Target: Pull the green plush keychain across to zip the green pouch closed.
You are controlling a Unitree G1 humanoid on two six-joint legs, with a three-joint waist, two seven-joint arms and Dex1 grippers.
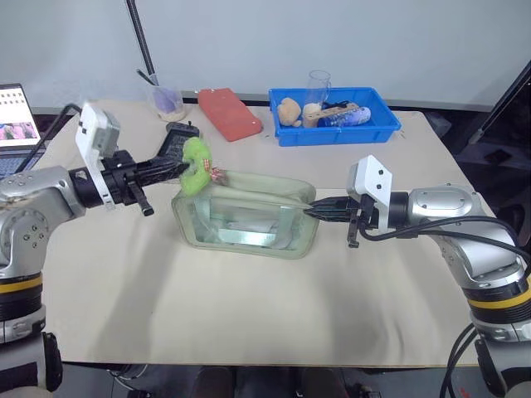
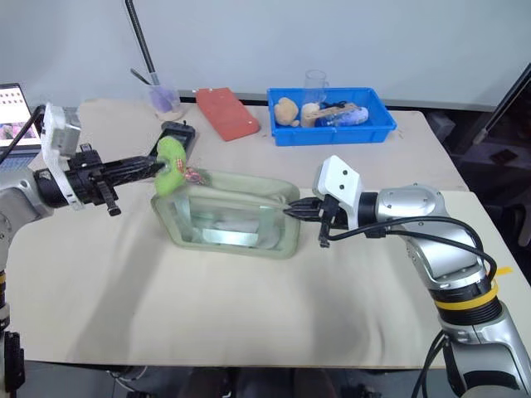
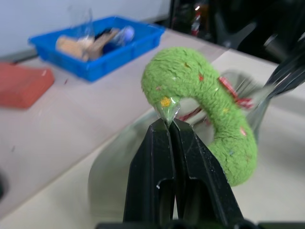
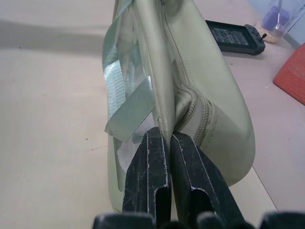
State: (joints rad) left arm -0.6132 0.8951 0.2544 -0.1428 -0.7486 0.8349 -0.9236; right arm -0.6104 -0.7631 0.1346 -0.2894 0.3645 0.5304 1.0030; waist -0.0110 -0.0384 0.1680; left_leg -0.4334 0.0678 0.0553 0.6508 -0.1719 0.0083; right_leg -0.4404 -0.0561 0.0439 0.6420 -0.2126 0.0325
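The green pouch (image 1: 249, 220) stands on the table's middle, its clear window facing me. At its top left corner the green plush keychain (image 1: 197, 166) is lifted, a reddish cord running from it to the zipper. My left gripper (image 1: 181, 168) comes in level from the left and is shut on the keychain; the left wrist view shows its tips (image 3: 169, 125) pinching a small clear tag on the plush ring (image 3: 200, 95). From the right, my right gripper (image 1: 311, 211) is shut on the pouch's right end, clamping the seam edge (image 4: 164, 136) beside the zipper track (image 4: 200, 114).
A blue bin (image 1: 286, 133) with small items and a clear cup stands at the back right. A red block (image 1: 230, 114), a black handset (image 1: 178, 137) and a clear cup (image 1: 168, 101) lie behind the pouch. A laptop (image 1: 17, 116) sits far left.
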